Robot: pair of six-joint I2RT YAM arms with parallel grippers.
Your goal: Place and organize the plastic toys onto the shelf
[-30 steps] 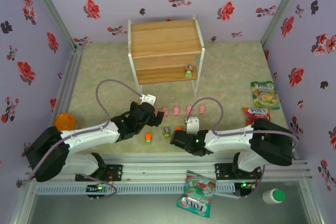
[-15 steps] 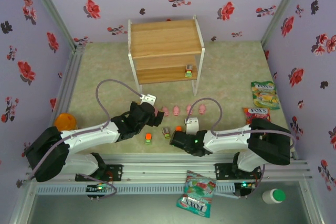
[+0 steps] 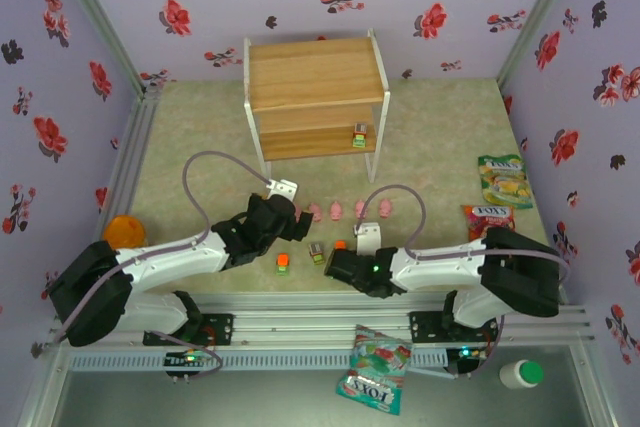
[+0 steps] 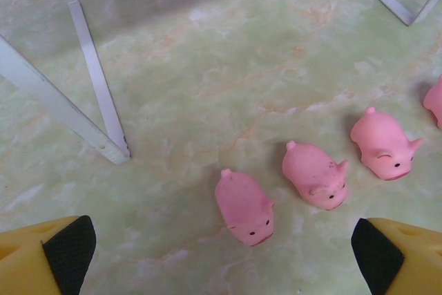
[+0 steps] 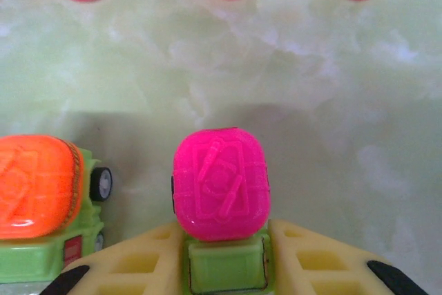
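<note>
The snack bag (image 3: 375, 372) lying over my near base rail carries lettering that looks like TOXY. Another bag (image 3: 500, 179) on the right of the mat shows similar lettering. The shelf (image 3: 315, 72) stands at the far side, with one small blocky toy (image 3: 356, 135) on its lower board. My right gripper (image 5: 226, 240) is closing around the green base of the pink-topped toy (image 5: 221, 184), just right of an orange-topped truck (image 5: 41, 195). My left gripper (image 4: 221, 253) is spread wide over three pink pigs (image 4: 315, 175), right of a white shelf leg (image 4: 97, 101).
</note>
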